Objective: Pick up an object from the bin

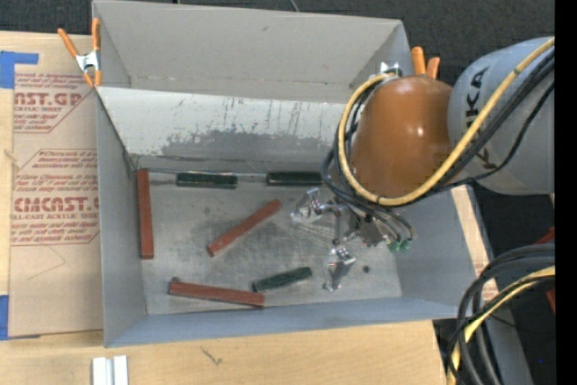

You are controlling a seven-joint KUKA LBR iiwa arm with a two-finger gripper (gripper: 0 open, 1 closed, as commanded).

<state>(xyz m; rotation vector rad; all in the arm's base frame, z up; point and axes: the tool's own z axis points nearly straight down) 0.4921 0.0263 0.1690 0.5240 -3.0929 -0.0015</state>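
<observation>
The tool (338,270) hangs low over the floor in the bin's (243,104) front right part, under the arm's orange cover (401,135). I cannot tell whether it is released or clenched; its metal parts blur together from this angle.

Closest to it is a short dark stick (282,280), lying flat on the floor just to its left and slanting a little, its right end nearest the tool. It is the likeliest thing to take, though nothing here shows the tool reaching for it. It looks like a stiff, light marker or rod, probably smooth and round, so it may roll or slip out of a pinch near one end. The best hold would be across its middle, squeezing its narrow width, with the floor bare on both sides.

Up and left of it lies a slanted red bar (243,228), apart from the stick. Another red bar (216,293) lies along the front, its right end near the dark stick's left end. These look flat-sided and rigid, so easier to pinch. Further out, a third red bar (144,214) runs along the left wall, and two dark sticks (206,181) lie at the foot of the back wall.
</observation>
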